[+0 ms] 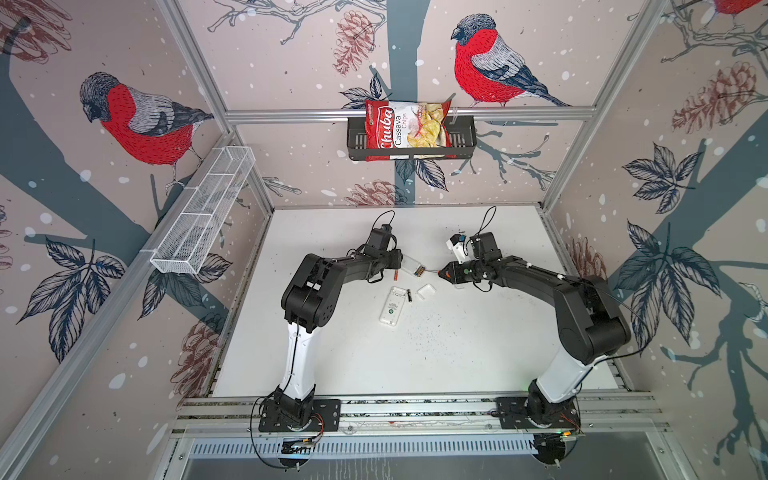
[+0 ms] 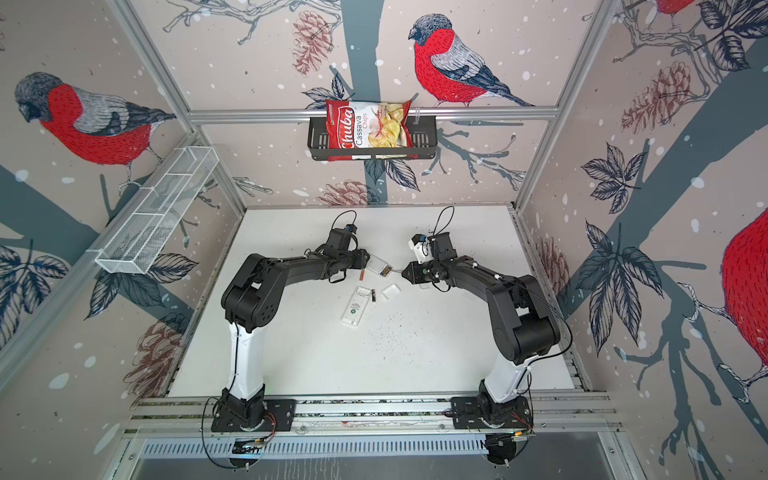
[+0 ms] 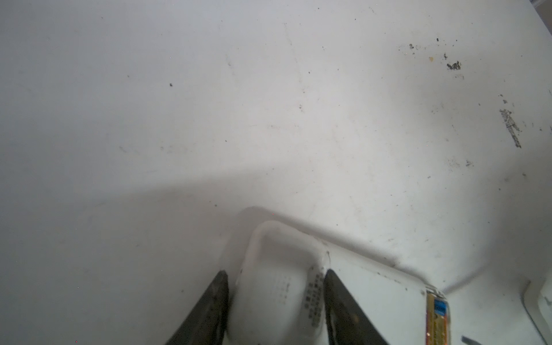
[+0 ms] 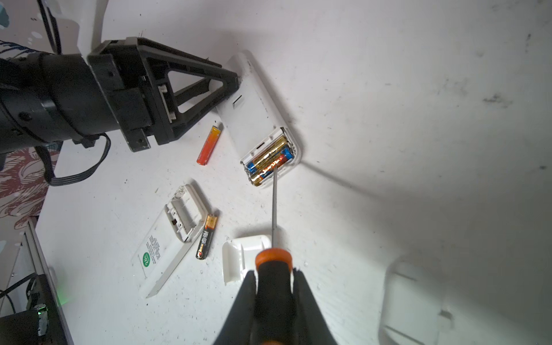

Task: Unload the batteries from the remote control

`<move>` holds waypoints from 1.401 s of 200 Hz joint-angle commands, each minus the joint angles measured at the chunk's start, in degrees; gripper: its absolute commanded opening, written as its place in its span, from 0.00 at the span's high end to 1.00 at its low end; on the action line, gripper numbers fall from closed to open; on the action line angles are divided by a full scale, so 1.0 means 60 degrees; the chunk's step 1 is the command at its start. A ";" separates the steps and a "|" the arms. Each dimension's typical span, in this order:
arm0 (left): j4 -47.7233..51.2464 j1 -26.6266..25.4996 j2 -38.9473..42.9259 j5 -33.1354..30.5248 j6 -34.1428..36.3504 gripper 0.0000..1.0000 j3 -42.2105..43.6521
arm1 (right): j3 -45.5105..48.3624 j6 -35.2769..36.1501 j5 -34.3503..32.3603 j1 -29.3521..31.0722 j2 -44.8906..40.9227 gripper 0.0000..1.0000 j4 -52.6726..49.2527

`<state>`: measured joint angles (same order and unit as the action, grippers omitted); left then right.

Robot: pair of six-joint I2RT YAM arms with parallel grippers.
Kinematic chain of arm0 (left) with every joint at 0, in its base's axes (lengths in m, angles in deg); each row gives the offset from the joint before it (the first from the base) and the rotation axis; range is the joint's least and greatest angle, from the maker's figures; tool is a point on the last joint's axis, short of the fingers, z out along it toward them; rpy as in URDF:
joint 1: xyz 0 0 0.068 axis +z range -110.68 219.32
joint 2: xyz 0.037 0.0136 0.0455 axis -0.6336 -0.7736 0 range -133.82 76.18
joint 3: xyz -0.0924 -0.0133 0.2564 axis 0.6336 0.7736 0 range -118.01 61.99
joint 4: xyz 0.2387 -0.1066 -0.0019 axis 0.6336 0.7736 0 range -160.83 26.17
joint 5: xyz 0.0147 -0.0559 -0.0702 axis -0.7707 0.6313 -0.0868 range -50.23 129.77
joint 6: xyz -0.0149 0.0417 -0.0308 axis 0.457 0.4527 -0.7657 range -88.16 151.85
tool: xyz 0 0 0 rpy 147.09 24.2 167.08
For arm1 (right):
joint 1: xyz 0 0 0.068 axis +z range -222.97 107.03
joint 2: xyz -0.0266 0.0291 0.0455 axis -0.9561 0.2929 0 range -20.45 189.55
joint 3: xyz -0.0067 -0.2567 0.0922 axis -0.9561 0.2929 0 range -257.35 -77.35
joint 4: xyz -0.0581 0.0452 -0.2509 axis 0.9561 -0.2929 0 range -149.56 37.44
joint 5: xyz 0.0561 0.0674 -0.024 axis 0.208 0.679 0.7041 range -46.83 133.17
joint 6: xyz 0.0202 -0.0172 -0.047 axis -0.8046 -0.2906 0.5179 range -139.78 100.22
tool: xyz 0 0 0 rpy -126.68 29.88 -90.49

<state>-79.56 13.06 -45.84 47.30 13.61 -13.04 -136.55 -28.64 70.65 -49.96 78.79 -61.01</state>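
While the left gripper (image 3: pixel 275 273) is part open around the far end of the remote (image 4: pixel 254 101), two batteries (image 4: pixel 270 159) sit in its open bay, screwdriver (image 4: pixel 274 206) tip on them, right gripper (image 4: pixel 274 276) squeezed round the handle. Pry too hard and I reckon the tip skids off or a cell goes flying.

Two gold batteries (image 4: pixel 268 159) in open remote (image 4: pixel 257 110), black battery (image 4: pixel 206 240), orange battery (image 4: pixel 209 145) loose

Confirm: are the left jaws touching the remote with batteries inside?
Not gripping it yet: in the left wrist view the left gripper has both jaws part open around the end of the remote.
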 commanded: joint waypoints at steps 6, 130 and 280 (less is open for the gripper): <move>0.0688 -0.0006 0.0019 0.0400 0.0064 0.49 0.0041 | -0.0232 0.0176 -0.0498 0.0212 -0.0072 1.00 -0.0794; 0.0661 -0.0017 0.0022 0.0455 0.0066 0.50 0.0038 | -0.0636 0.0262 -0.0582 0.0532 0.0209 1.00 -0.0907; 0.0543 -0.0026 -0.0009 0.0548 -0.0044 0.51 0.0082 | -0.2380 0.0569 -0.1623 0.1116 0.1313 1.00 -0.2570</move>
<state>-79.58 13.08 -45.77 47.48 13.56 -12.99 -148.88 -25.93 63.40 -44.09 85.19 -73.62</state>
